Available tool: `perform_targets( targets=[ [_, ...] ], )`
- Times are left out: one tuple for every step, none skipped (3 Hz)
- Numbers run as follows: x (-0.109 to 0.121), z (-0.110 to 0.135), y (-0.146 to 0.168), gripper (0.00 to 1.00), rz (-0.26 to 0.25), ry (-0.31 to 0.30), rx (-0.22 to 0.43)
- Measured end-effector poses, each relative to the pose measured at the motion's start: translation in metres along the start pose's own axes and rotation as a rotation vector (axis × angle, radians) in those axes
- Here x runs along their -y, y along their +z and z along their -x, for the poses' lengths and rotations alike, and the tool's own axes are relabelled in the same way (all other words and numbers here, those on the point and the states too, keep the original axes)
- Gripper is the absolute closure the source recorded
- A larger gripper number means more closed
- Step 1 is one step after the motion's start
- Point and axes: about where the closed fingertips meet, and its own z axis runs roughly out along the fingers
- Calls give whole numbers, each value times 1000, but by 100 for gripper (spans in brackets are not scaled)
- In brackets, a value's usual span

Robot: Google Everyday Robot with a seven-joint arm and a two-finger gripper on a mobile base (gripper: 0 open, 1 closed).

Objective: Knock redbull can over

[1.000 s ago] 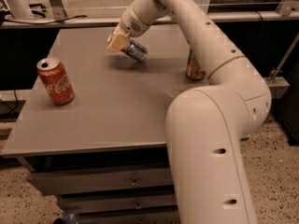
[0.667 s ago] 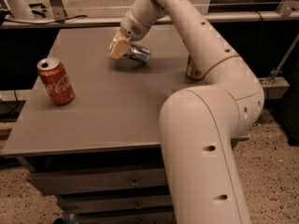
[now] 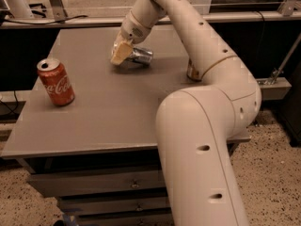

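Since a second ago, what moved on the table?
The redbull can tipped from leaning to lying flat on its side on the table. The tool dipped a little lower and is right at the can's left end, not around it. The Coke can stayed upright at the left, and the gold can stayed behind the arm.

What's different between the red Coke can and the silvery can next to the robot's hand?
The Coca-Cola can stands upright; the redbull can lies on its side. The Coca-Cola can is red with white lettering, the redbull can silver-grey. The Coca-Cola can sits alone near the left edge of the table, while the redbull can lies farther back, beside the gripper. Both are drink cans on the same grey top.
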Motion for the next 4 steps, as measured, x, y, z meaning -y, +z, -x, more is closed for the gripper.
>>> perform_targets(
  targets=[
    [-17,-10,7,14,92,-41,-59],
    [-19,-12,10,0,116,-63,-80],
    [-17,-13,9,0,116,-75,-89],
    [-13,-17,-2,0,84,-60,-90]
  ],
)
